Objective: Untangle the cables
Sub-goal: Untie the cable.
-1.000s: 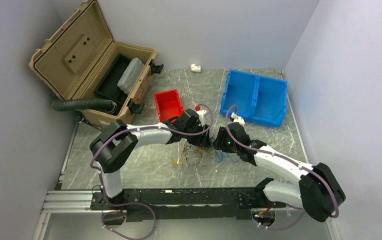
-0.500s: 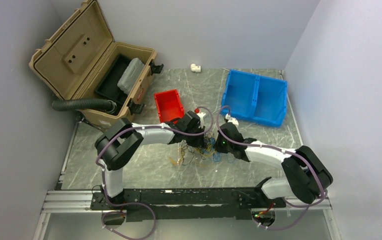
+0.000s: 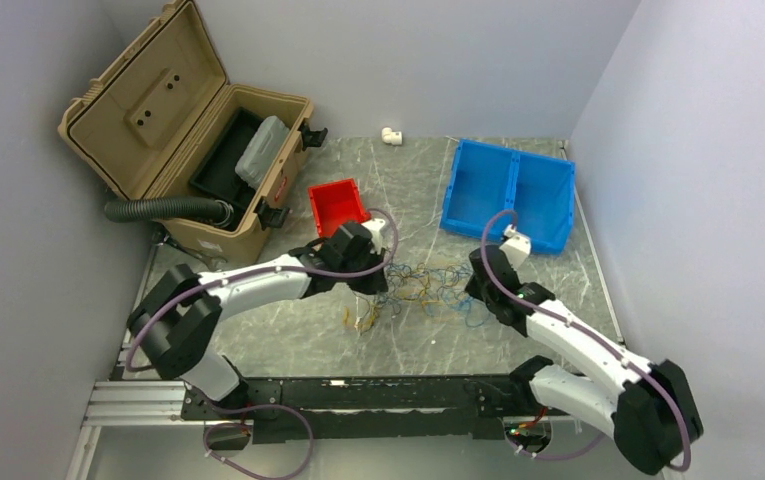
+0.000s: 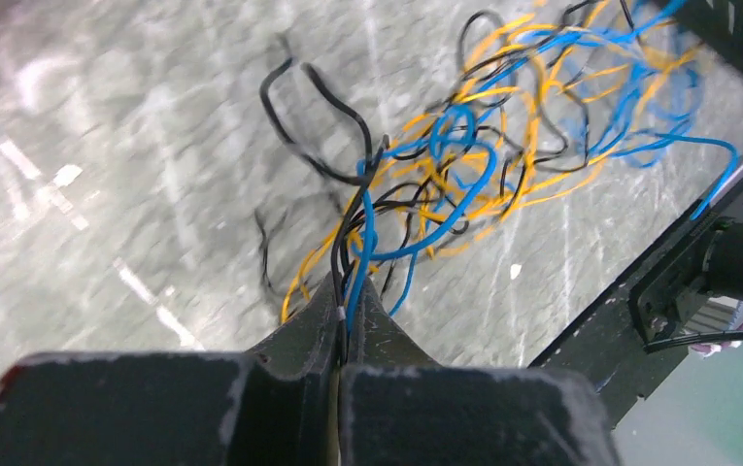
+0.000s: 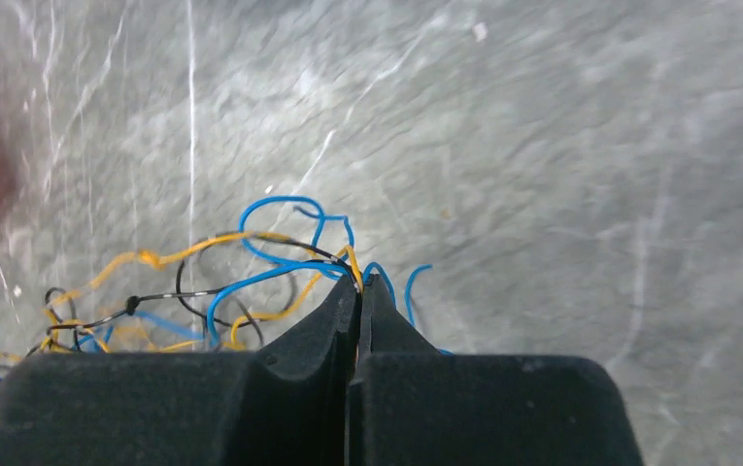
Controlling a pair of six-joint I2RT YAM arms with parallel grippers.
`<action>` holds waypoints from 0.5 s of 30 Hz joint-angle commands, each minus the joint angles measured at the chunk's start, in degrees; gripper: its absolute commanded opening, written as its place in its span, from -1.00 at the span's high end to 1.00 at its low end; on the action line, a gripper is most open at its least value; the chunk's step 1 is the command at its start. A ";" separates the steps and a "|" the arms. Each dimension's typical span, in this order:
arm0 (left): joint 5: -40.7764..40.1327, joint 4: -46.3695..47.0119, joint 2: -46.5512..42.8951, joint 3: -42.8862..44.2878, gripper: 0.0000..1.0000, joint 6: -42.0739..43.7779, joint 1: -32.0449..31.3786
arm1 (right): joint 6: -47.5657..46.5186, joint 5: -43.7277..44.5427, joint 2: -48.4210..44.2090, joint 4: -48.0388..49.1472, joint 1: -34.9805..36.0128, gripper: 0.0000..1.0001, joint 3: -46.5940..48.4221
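**Both my pincers clamped on the cables, the tangle strung between them**

My left pincer point(image 4: 348, 303) is closed, its two dark fingertips pressed together. A blue strand and a dark one run straight into the seam between them. From there the cables point(image 3: 426, 284) fan out ahead of my tips and to the right in that wrist's view, as a loose knot of orange-yellow, blue and dark loops. One dark loop strays out on the left side. The view is blurred, so I cannot tell which strands touch the surface point(image 3: 288, 335) and which hang free of it.

My right pincer point(image 5: 359, 288) is closed as well. Blue, yellow and dark strands meet right at its tips and are pinched there. In that wrist's view the bundle trails away to the left, a blue loop arches just beyond the tips, and only bare grey stone lies to the right.

From above, the tangle is stretched in a thin band between my two pincers, around the middle of the surface. A small yellowish clump lies just nearer my bases, below the left pincer. The red bin point(image 3: 337, 209) sits just beyond my left wrist. The blue bin point(image 3: 508, 195) is farther back on the right, apart from the strands.
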 commanded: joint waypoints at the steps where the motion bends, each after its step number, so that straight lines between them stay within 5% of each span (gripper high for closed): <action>1: -3.35 -3.68 -4.76 -5.41 1.00 1.27 3.29 | 1.30 8.74 -7.55 -8.66 -3.10 1.00 0.65; 6: -4.48 -3.54 -9.83 -10.71 1.00 0.51 5.23 | -0.61 9.27 -13.22 -11.27 -4.33 1.00 1.44; 12: -1.54 -0.82 -13.68 -13.31 1.00 1.97 5.23 | -12.20 -8.54 -15.63 -2.13 -4.36 1.00 0.20; 14: -0.39 -0.13 -14.59 -13.59 1.00 2.33 5.25 | -13.21 -11.03 -15.65 -1.34 -4.29 0.84 0.33; 15: 0.12 0.27 -15.14 -13.80 1.00 2.53 5.25 | -13.48 -11.78 -15.58 -1.10 -4.29 0.59 0.46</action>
